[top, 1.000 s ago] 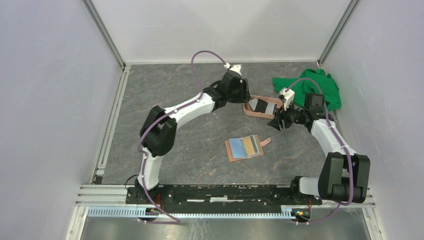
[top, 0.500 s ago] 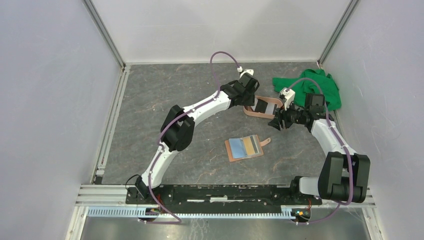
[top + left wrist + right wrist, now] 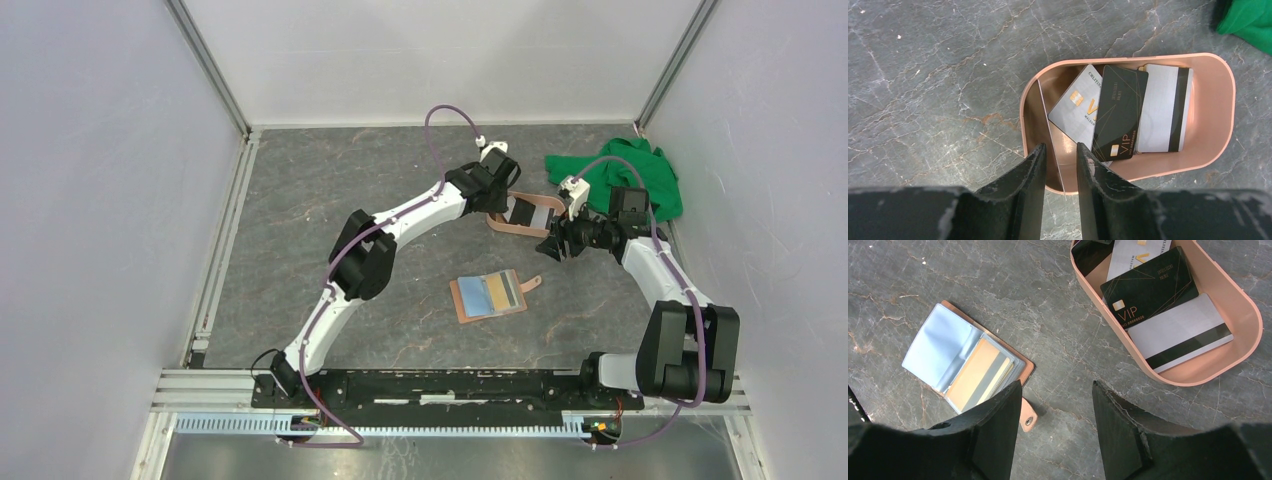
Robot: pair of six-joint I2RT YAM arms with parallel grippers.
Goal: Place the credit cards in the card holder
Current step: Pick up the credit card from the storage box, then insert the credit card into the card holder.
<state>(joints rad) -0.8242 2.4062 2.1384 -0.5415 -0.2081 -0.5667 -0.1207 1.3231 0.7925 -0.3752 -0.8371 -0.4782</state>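
Note:
The pink tray (image 3: 1220,85) holds a grey-white card (image 3: 1075,112), a black VIP card (image 3: 1120,112) and a white striped card (image 3: 1160,110). A thin card (image 3: 1050,135) stands on edge along the tray's left wall. My left gripper (image 3: 1060,148) straddles that upright card, jaws narrow, with a gap on each side. The tan card holder (image 3: 490,296) lies open mid-table with a light blue card (image 3: 940,347) and an orange card (image 3: 973,372) in its pockets. My right gripper (image 3: 1055,387) hovers open between holder and tray (image 3: 1248,340).
A green cloth (image 3: 630,175) lies bunched at the back right, just behind the tray (image 3: 497,225). The holder's snap tab (image 3: 1027,419) sticks out toward the right gripper. White walls enclose the grey stone-patterned table on three sides.
My left arm has come down over the tray's left end and its jaws have narrowed around the upright card. The right arm has stayed put.

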